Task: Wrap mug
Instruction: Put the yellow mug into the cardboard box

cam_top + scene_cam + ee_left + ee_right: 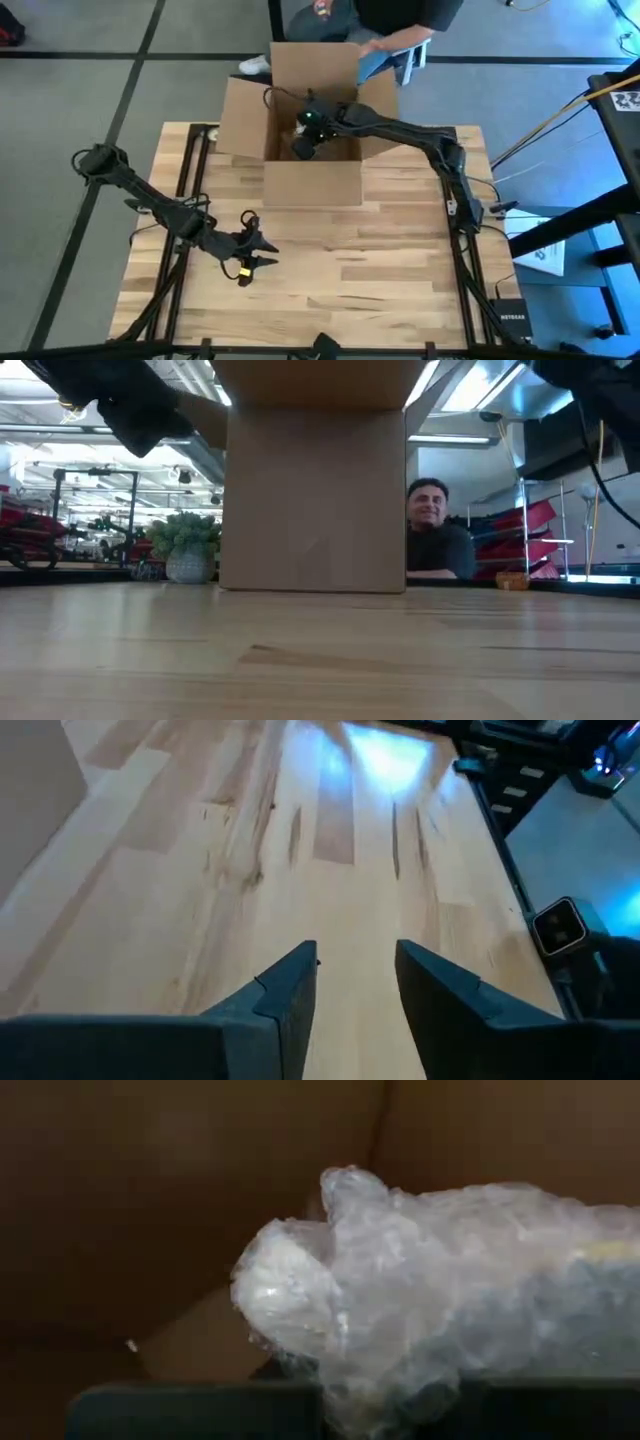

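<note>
While the left gripper waits with fingers apart near the table's front-left, the right gripper reaches into the open brown cardboard box at the back edge, clamped on the clear bubble-wrapped mug bundle. Padded yet breakable and slippery, it seems best held around its middle.

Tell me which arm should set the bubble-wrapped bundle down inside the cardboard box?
Right. Its tool is already inside the open brown cardboard box, at the clear bubble-wrapped bundle. The left tool hangs empty over the bare wooden table.
</note>
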